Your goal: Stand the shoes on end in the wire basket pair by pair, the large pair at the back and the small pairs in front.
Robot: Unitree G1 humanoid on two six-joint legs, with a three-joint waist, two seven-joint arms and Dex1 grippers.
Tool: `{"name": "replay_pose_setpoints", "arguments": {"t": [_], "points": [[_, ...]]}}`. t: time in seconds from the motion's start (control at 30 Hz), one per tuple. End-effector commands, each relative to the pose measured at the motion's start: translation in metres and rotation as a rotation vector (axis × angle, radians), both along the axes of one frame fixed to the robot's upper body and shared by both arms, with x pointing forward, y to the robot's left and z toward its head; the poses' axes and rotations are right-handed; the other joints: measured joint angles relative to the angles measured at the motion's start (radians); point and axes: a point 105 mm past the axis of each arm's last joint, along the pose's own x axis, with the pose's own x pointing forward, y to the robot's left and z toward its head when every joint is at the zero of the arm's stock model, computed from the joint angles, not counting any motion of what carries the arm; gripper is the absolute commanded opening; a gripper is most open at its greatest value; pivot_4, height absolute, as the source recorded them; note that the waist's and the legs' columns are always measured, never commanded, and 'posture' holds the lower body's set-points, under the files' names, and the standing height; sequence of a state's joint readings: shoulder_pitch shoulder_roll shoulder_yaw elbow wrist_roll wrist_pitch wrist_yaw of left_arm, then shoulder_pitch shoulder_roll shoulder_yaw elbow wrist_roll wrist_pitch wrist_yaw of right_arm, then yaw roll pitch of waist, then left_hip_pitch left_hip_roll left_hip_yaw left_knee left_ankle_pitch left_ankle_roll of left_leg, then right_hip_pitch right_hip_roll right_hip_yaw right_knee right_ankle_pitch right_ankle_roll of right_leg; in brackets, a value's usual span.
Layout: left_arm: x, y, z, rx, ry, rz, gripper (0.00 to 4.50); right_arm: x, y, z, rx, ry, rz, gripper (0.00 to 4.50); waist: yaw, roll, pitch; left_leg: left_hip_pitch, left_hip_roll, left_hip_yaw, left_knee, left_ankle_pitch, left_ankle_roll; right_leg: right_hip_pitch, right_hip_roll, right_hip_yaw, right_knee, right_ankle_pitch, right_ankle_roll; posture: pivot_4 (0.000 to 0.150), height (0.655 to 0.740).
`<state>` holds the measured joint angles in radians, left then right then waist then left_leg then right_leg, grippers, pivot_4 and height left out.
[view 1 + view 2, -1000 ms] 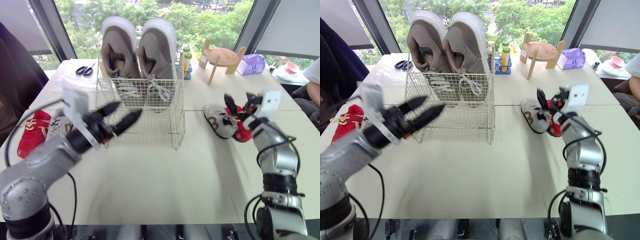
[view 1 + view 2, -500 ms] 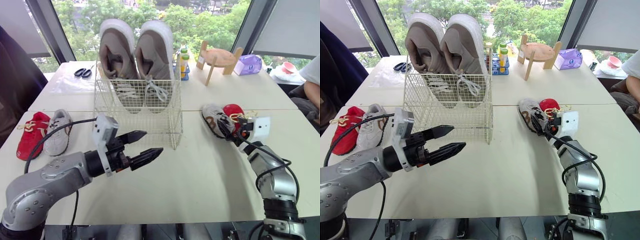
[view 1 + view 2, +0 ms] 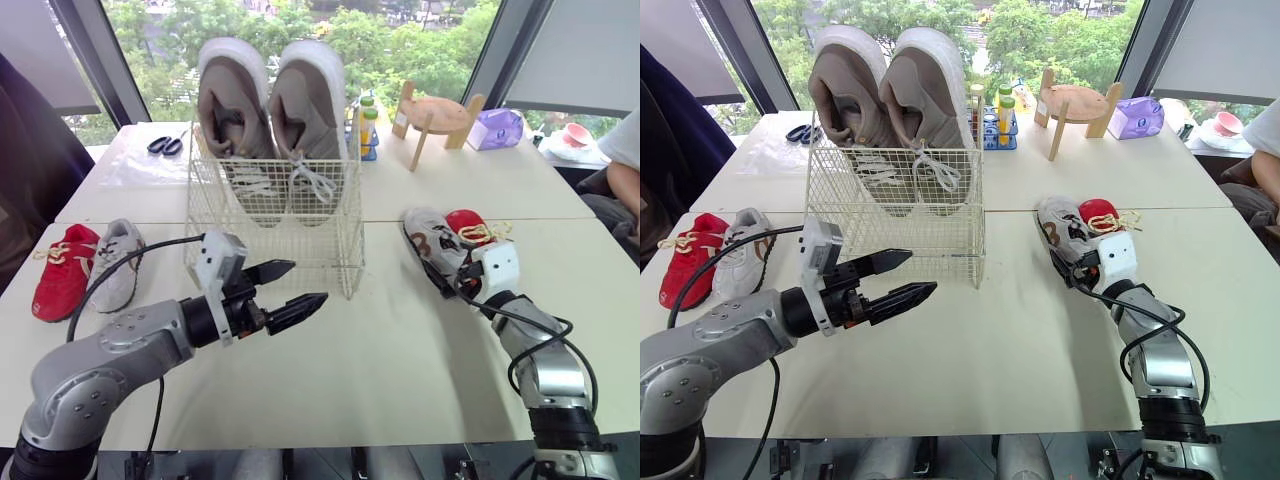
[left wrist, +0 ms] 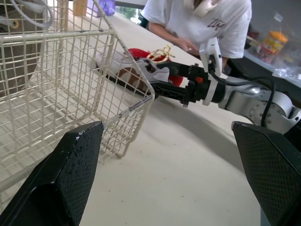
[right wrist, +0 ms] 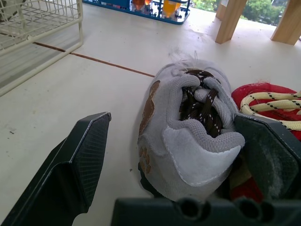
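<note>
The wire basket [image 3: 275, 225] stands mid-table with the large taupe pair [image 3: 275, 110] upright against its back wall. To its right lie a small grey shoe [image 3: 432, 242] and a small red shoe [image 3: 470, 225]. My right gripper [image 5: 174, 117] is open, with its fingers on either side of the grey shoe's [image 5: 188, 141] heel. One finger [image 5: 270, 155] sits between that shoe and the red shoe [image 5: 268, 94]. A second small pair, red [image 3: 65, 270] and grey [image 3: 118, 262], lies left of the basket. My left gripper [image 3: 305, 283] hovers open and empty by the basket's front right corner.
Scissors [image 3: 165, 144] lie at the back left. A blue rack of bottles [image 3: 370, 125], a wooden stand [image 3: 440, 115] and a purple pack [image 3: 500, 128] stand behind. A person in a white shirt [image 4: 197, 23] sits at the table's right side.
My left arm swung from the basket's left front to its front right corner and lowered. My right gripper came down and slid its open fingers around the grey shoe's heel.
</note>
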<state>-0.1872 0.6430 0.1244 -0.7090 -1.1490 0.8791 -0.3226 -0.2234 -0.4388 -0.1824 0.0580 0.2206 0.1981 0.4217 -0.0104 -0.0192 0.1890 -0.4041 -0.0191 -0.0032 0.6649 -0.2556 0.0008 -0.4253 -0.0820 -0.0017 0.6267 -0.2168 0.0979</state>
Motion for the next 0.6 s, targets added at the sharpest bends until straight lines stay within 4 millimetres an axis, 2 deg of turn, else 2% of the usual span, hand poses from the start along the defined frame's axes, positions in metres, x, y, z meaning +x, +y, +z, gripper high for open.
{"name": "replay_pose_setpoints", "arguments": {"t": [0.03,0.17,0.2,0.27,0.37,0.5,0.53,0.6], "points": [[0.003,-0.004,0.007,-0.011,-0.050,0.007,4.47,0.010,-0.002,-0.004,0.045,0.023,-0.030,4.50,-0.001,0.000,0.000,0.000,0.000,0.000,0.000,0.000,0.000,0.000,0.000,0.000,0.000,0.000,0.000,0.150,0.7400],[0.005,-0.005,0.006,-0.007,-0.058,0.015,4.47,0.020,-0.007,-0.014,0.046,0.054,-0.098,4.50,-0.004,0.000,0.000,0.000,0.000,0.000,0.000,0.000,0.000,0.000,0.000,0.000,0.000,0.000,0.000,0.150,0.7400],[0.006,-0.005,0.006,-0.005,-0.060,0.019,4.49,0.021,-0.005,-0.014,0.028,0.053,-0.095,4.24,-0.003,0.000,0.000,0.000,0.000,0.000,0.000,0.000,0.000,0.000,0.000,0.000,0.000,0.000,0.000,0.150,0.7400],[0.006,-0.004,0.006,-0.002,-0.063,0.024,4.50,0.020,0.001,-0.016,0.009,0.049,-0.068,3.65,-0.003,-0.001,0.000,0.000,0.000,0.000,0.000,0.000,0.000,0.000,0.000,0.000,0.000,0.000,0.000,0.150,0.7400],[0.006,-0.003,0.006,-0.002,-0.064,0.029,4.50,0.018,0.009,-0.017,-0.025,0.036,-0.047,2.15,-0.004,-0.001,0.000,0.000,0.000,0.000,0.000,0.000,0.000,0.000,0.000,0.000,0.000,0.000,0.000,0.150,0.7400],[0.007,-0.002,0.005,-0.001,-0.063,0.032,4.50,0.015,0.013,-0.017,-0.090,0.003,-0.025,0.40,-0.003,-0.001,0.000,0.000,0.000,0.000,0.000,0.000,0.000,0.000,0.000,0.000,0.000,0.000,0.000,0.150,0.7400],[0.007,-0.003,0.005,-0.001,-0.063,0.032,4.50,0.013,0.014,-0.015,-0.103,-0.012,-0.019,0.10,-0.003,-0.001,0.000,0.000,0.000,0.000,0.000,0.000,0.000,0.000,0.000,0.000,0.000,0.000,0.000,0.150,0.7400],[0.008,-0.003,0.005,-0.001,-0.063,0.031,4.50,0.011,0.016,-0.011,-0.111,-0.036,-0.014,0.07,-0.001,-0.001,0.000,0.000,0.000,0.000,0.000,0.000,0.000,0.000,0.000,0.000,0.000,0.000,0.000,0.150,0.7400]]}}
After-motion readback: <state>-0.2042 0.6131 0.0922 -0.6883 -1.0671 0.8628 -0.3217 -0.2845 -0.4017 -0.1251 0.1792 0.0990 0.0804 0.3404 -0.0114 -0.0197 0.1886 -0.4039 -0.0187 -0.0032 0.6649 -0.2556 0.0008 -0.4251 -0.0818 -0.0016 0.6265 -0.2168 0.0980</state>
